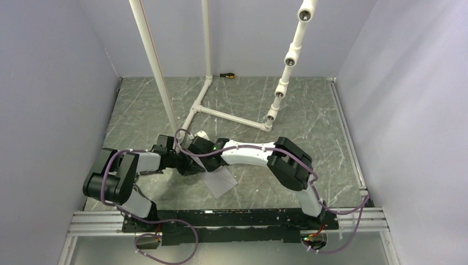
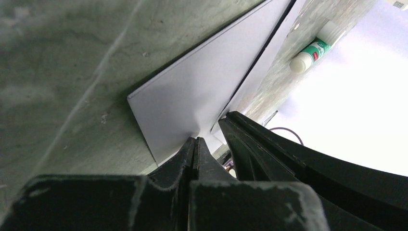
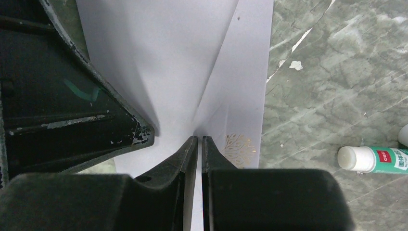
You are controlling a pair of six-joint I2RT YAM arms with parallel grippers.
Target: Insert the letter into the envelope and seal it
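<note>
The pale grey envelope [image 1: 222,180] lies tilted on the marble table in front of the two arms. It fills the left wrist view [image 2: 192,91] and the right wrist view [image 3: 240,72], where a gold leaf print shows near its edge. My left gripper [image 2: 195,140] is shut, with its tip on the envelope's left side. My right gripper [image 3: 199,138] is shut on the envelope right beside it, with a sliver of paper between its fingers. In the top view both grippers, left [image 1: 185,163] and right [image 1: 197,150], meet at the envelope's far left corner. The tan letter is out of view.
A green and white glue stick [image 3: 373,159] lies on the table right of the envelope and also shows in the left wrist view [image 2: 311,50]. A white pipe frame [image 1: 229,116] stands behind the arms. A screwdriver [image 1: 226,74] lies at the back wall.
</note>
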